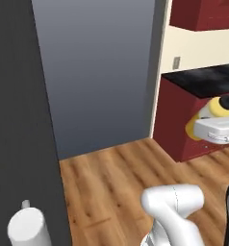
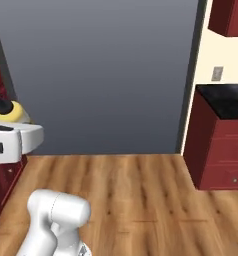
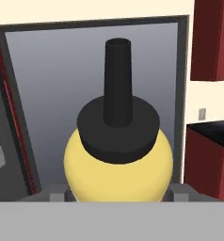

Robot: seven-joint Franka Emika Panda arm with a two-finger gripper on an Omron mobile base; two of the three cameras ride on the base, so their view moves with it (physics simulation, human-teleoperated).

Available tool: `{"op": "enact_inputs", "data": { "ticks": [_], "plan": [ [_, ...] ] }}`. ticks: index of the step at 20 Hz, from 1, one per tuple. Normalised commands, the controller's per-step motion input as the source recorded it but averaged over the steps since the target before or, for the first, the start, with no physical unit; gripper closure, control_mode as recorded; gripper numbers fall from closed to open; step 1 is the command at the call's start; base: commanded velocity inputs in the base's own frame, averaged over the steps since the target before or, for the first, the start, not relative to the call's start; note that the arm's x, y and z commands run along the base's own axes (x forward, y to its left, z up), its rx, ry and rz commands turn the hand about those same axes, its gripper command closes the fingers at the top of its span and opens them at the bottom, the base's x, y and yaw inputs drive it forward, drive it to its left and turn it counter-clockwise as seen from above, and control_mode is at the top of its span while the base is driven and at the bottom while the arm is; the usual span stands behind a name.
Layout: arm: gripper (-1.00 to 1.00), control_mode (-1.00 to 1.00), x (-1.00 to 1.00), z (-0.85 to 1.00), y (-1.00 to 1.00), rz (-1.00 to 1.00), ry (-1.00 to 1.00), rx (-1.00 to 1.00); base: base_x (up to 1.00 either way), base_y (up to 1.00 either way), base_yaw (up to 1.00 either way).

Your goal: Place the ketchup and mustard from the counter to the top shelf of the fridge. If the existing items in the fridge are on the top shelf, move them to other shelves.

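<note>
The mustard (image 3: 118,164) is a round yellow bottle with a black cap and a black spout. It sits between the fingers of my gripper (image 3: 118,194), which is shut on its body. In the left base view the mustard (image 1: 210,111) hangs at the right edge, in front of the red cabinet, with the gripper (image 1: 208,126) around it. The right base view has the mustard (image 2: 12,114) at the far left, above the white hand and the gripper (image 2: 13,131). Ahead stands a flat grey panel in a dark frame. The ketchup and the top shelf are out of view.
A black counter (image 2: 226,100) on red cabinets (image 2: 216,150) stands to the right of the framed grey panel. A dark tall panel (image 1: 20,120) fills the left side. A white cylinder (image 1: 26,228) is at its foot. Wooden floor (image 2: 136,190) lies open ahead.
</note>
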Motion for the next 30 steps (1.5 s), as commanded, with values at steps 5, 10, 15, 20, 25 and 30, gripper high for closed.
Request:
{"op": "enact_inputs", "data": {
  "ticks": [5, 10, 15, 20, 25, 30],
  "plan": [
    [1.00, 1.00, 0.00, 0.00, 0.00, 0.00, 0.00, 0.00, 1.00, -0.47, 0.22],
    [1.00, 1.00, 0.00, 0.00, 0.00, 0.00, 0.00, 0.00, 0.90, -0.57, 0.58],
    [1.00, 1.00, 0.00, 0.00, 0.00, 0.00, 0.00, 0.00, 0.04, -0.04, 1.00],
    [1.00, 1.00, 0.00, 0.00, 0.00, 0.00, 0.00, 0.00, -0.16, 0.00, 1.00],
    [1.00, 1.00, 0.00, 0.00, 0.00, 0.00, 0.00, 0.00, -0.28, 0.00, 1.00],
    [1.00, 1.00, 0.00, 0.00, 0.00, 0.00, 0.00, 0.00, -0.16, 0.00, 1.00]
  ]
}}
